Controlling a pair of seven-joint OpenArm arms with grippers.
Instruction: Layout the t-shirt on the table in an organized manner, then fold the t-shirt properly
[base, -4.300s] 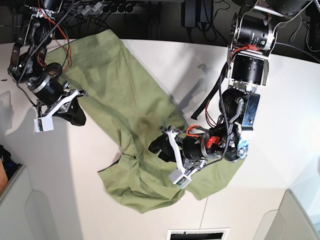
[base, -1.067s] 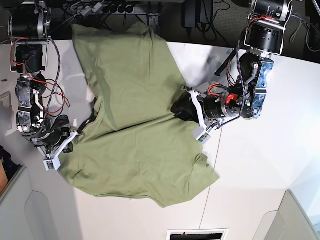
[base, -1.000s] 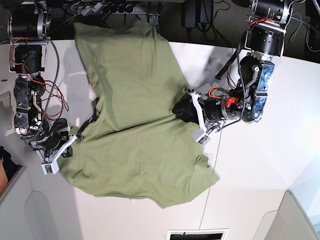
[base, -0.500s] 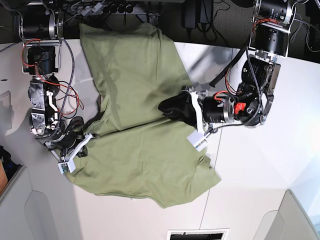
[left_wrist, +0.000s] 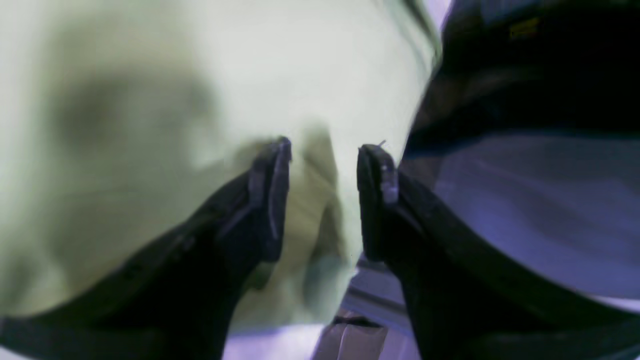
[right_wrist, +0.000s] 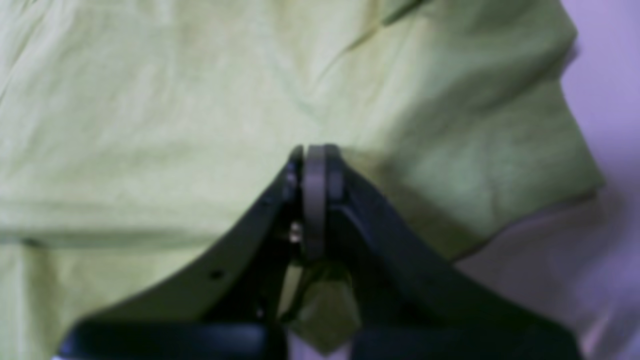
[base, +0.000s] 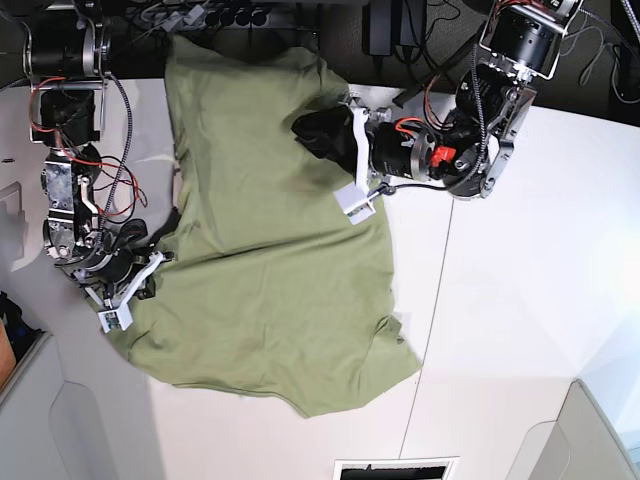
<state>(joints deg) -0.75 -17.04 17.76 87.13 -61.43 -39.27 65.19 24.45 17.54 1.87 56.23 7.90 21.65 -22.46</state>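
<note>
Base view: olive-green cotton t-shirt (base: 265, 250) lies spread but rumpled on the white matte table (base: 520, 260), unfolded; right gripper (right_wrist: 315, 170) pinches its edge, left gripper (left_wrist: 322, 165) parted above cloth.

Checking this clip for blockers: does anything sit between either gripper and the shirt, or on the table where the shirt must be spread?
Nothing visible does. The right gripper is shut on the t-shirt at its edge, and the left gripper, jaws apart, has nothing between them. The table around the shirt shows only bare white surface.

The olive-green t-shirt (base: 260, 260) lies spread but creased across the white table (base: 520, 280).
</note>
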